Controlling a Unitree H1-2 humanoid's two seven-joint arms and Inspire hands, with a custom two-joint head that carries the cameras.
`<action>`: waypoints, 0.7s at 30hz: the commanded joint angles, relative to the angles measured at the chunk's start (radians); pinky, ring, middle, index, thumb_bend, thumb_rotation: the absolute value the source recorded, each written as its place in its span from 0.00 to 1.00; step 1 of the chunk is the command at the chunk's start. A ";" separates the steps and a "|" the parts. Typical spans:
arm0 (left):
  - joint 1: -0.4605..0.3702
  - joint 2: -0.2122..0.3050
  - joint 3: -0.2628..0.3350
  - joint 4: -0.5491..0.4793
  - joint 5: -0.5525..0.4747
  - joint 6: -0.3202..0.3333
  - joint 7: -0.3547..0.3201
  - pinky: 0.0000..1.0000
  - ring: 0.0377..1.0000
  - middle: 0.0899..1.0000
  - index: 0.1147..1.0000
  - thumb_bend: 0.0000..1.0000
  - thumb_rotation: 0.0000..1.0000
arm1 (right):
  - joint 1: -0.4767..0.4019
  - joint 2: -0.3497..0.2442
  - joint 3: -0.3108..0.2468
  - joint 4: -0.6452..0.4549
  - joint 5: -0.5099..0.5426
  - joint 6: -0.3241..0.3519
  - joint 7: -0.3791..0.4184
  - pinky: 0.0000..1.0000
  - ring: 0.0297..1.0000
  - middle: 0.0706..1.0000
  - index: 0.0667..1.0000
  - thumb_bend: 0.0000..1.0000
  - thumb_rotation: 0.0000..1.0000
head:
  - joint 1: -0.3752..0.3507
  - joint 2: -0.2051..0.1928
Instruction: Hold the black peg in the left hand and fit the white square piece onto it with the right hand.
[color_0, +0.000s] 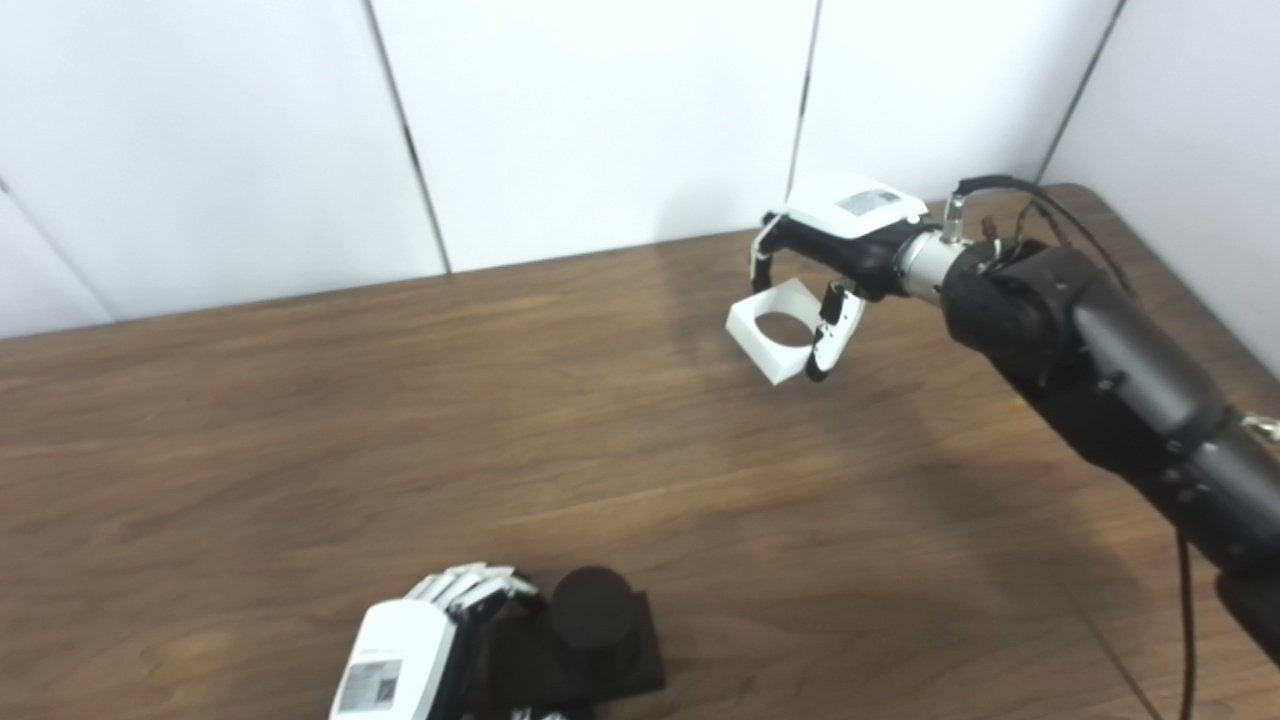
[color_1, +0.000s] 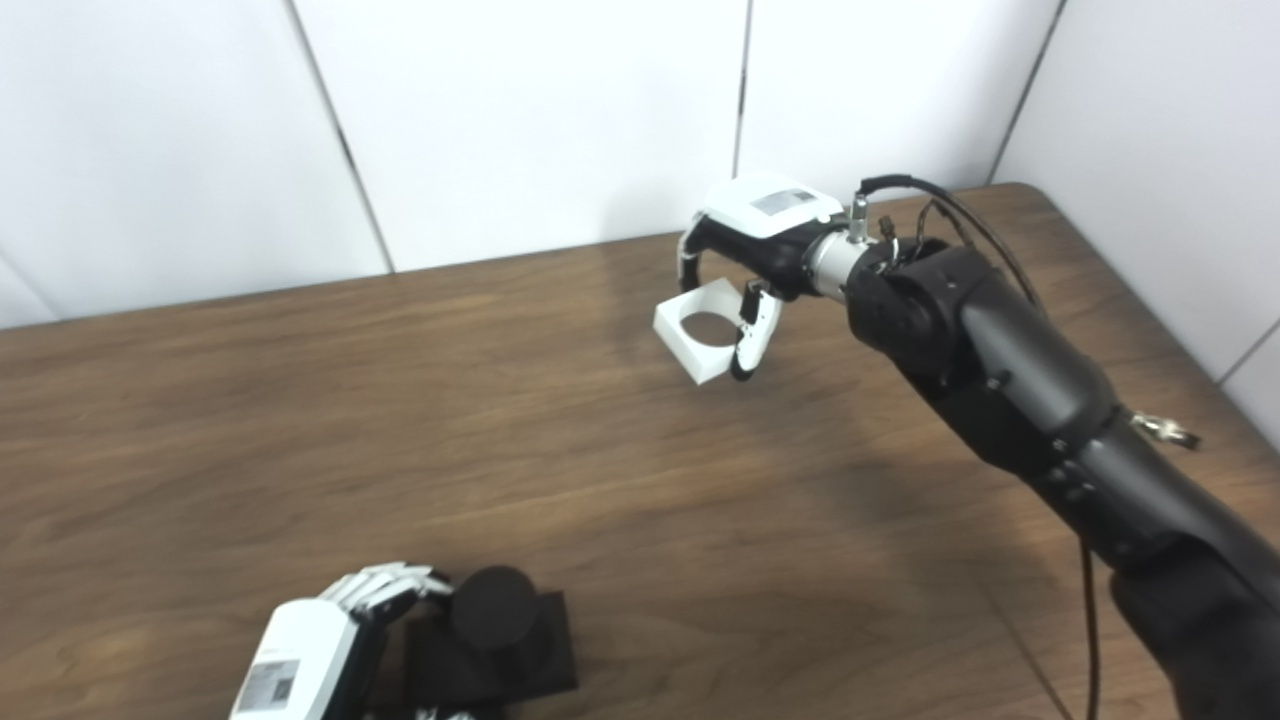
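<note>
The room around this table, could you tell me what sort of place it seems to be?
Probably a lab test bench: a bare wooden table, plain white wall panels, and only a black peg and white square piece as props.

Black peg (color_0: 590, 606) upright; white square piece (color_0: 775, 335) tilted, well apart.

left hand (color_0: 400, 655): cut by bottom edge | black peg (color_0: 592, 608): base part hidden

A brown wooden table (color_0: 300, 450) with a dark grain filled most of the view. Its far right corner was rounded. Behind the table stood a white wall (color_0: 600, 120) made of flat panels, with thin dark seams (color_0: 405, 135) between the panels.
</note>
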 joint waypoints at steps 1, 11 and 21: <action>0.010 0.000 -0.016 0.011 0.010 0.011 -0.050 0.73 0.75 0.69 0.42 0.51 0.04 | -0.028 -0.003 -0.018 -0.099 -0.002 0.038 0.060 0.83 0.91 0.75 0.45 0.52 0.13 | 0.010 0.009; 0.003 -0.020 -0.023 0.001 0.030 0.037 -0.079 0.72 0.76 0.70 0.42 0.51 0.04 | 0.028 0.129 -0.002 -0.352 0.004 0.054 0.182 0.81 0.87 0.71 0.44 0.52 0.13 | 0.038 0.025; -0.002 -0.028 -0.034 -0.012 0.039 0.054 -0.092 0.74 0.76 0.70 0.42 0.51 0.04 | 0.084 0.238 0.026 -0.465 0.003 0.059 0.270 0.84 0.87 0.71 0.44 0.52 0.13 | 0.049 0.035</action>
